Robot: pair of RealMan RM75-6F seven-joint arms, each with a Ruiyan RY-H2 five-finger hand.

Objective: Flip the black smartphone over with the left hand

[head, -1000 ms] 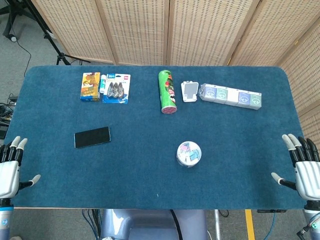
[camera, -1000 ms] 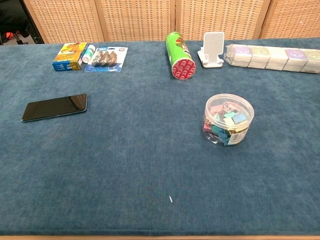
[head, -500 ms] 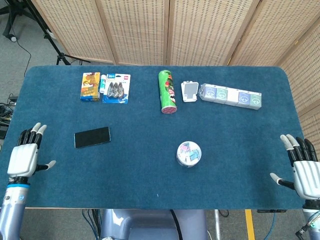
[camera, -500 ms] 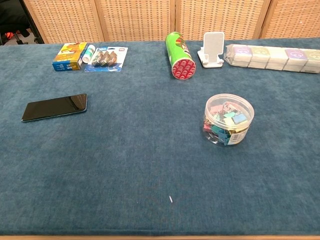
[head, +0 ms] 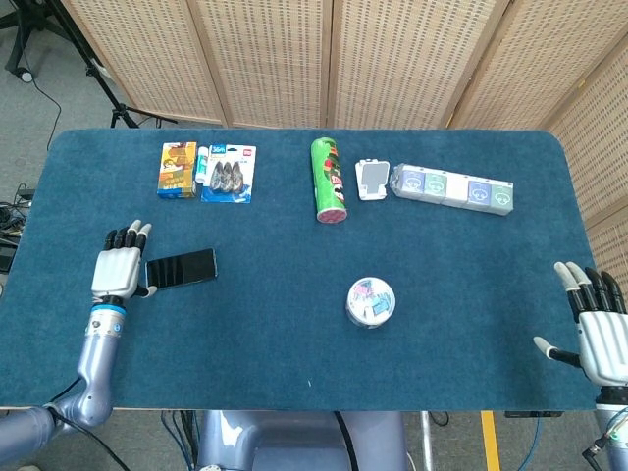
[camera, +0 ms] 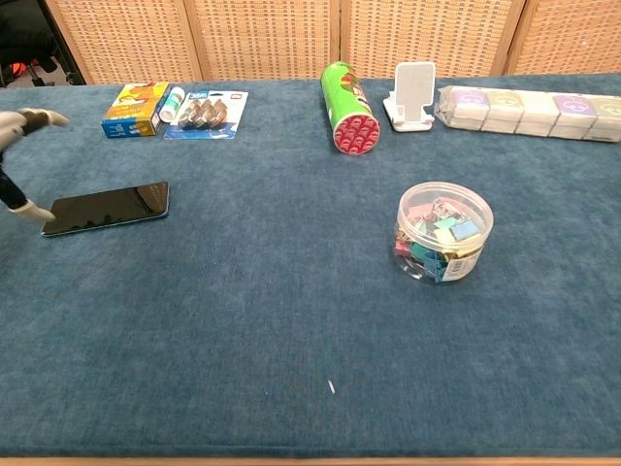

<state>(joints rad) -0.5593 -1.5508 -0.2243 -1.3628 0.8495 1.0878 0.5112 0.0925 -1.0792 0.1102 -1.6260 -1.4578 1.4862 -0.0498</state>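
looking down from the head view, we find the phone [head: 181, 269] lying flat on the blue cloth of the table [head: 294, 334], left of centre, glossy dark face up, well apart from the tub [head: 371, 301] of clips and from the packets along the far edge. our left hand [head: 120, 270] sits just beside the phone's left short end, fingers spread and holding nothing; the thumb reaches toward that end, and in the chest view its tip looks to be at or touching the near left corner, though we cannot say for sure. our right hand [head: 597, 329] is held spread out above the table's right edge, well away.

we judge the phone to be stiff, thin and fairly light, with a slick glass face that gives fingertips little purchase. lying flush on soft cloth, it offers no gap to get under, so a grab from above seems poor. we would rather catch a long edge or the near corner, pressing into the pile to tip that side up, then pinch across the narrow sides and roll it over. the cloth should cushion it if it slips, but we would set it down gently, since glass is fragile.
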